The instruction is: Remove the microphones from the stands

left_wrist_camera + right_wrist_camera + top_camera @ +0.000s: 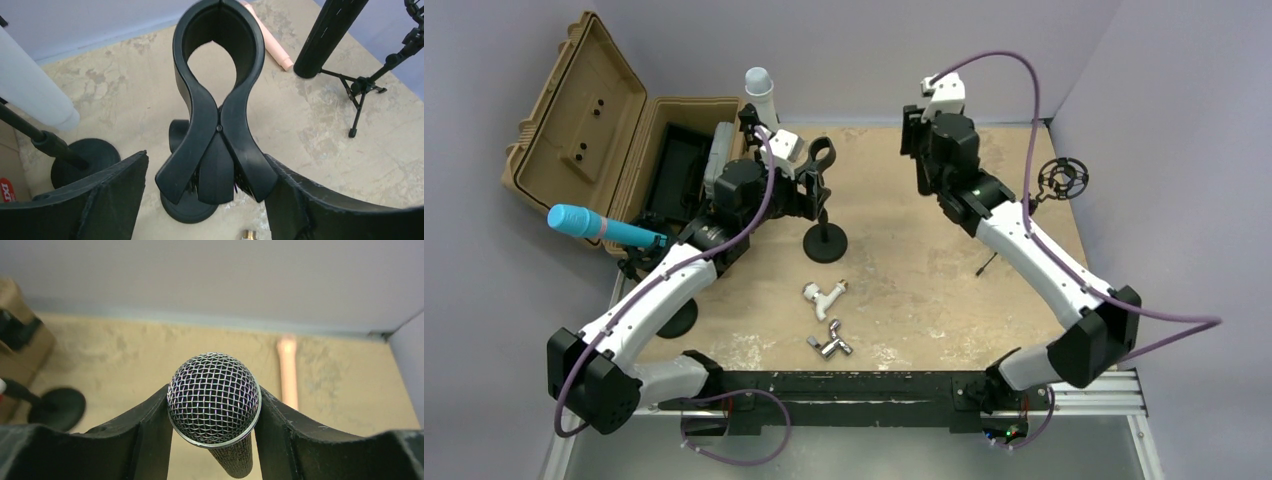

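Presently the microphone (214,399) is off the stand (826,243) and sits in the right gripper (214,390). In the right wrist view its wire-mesh head is pinched between the two black fingers (145,435) and touches both. The head faces the camera and the handle runs down and away between the fingers. In the top view that gripper is held above the far part of the table (904,300), right of the stand and apart from it.

The stand has a round black base on the table near centre, a short post, and a spring clip (239,125) on top. In the left wrist view the two halves of the clip's ring meet at the top, and the tabletop shows through the ring.

The left gripper (206,157) has its fingers (100,200) spread — one on each side of the clip's two lever tails. A gap shows between one finger and its tail. The other finger is just beside its tail, and contact cannot be told. This gripper grips nothing.

Other items noted:
- An open tan case (574,110) sits at the far left.
- A blue microphone (599,225) is mounted on a second stand beside the left arm.
- A white microphone (759,88) stands upright by the case.
- A shock mount (1062,178) on a small tripod is at the right edge.
- A white pipe fitting (824,295) and a metal fitting (829,345) lie between the stand's base and the arm bases.
- A peach-coloured cylinder (288,370) lies toward the far wall — what it is cannot be told.
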Controlling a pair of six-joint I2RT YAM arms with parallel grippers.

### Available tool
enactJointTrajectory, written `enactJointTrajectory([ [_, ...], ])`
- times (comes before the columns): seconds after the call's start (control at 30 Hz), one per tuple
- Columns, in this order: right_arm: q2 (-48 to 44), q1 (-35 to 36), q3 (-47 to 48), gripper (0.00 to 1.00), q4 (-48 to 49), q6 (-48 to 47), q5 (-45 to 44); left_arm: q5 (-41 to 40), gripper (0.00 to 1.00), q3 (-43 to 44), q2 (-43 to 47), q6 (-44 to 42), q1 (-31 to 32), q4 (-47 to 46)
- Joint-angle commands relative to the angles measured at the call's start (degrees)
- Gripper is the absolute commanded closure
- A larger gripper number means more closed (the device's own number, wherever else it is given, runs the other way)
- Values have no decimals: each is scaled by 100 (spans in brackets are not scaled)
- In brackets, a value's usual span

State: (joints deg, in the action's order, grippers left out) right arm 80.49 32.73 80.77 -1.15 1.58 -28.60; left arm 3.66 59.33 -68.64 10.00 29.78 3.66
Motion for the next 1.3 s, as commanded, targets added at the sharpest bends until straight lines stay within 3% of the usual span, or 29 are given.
enactJointTrajectory([
  [0.0,272,-182,-178,100,-1042,767,245,126,5,219,401,172,29,348],
  [0.03,364,-214,-238,100,-1204,845,296,122,1,217,488,193,35,376],
  [0.23,819,-523,-605,100,-1195,1048,906,77,0,184,975,158,33,501],
  [0.53,2305,-834,58,100,-885,887,306,-26,0,-72,1735,123,47,419],
  [0.77,3580,-1265,1363,100,-405,465,52,166,0,-27,1907,247,133,496],
  [1.27,6178,-1713,4772,100,-394,-507,-667,82,0,-27,1981,162,512,539],
])
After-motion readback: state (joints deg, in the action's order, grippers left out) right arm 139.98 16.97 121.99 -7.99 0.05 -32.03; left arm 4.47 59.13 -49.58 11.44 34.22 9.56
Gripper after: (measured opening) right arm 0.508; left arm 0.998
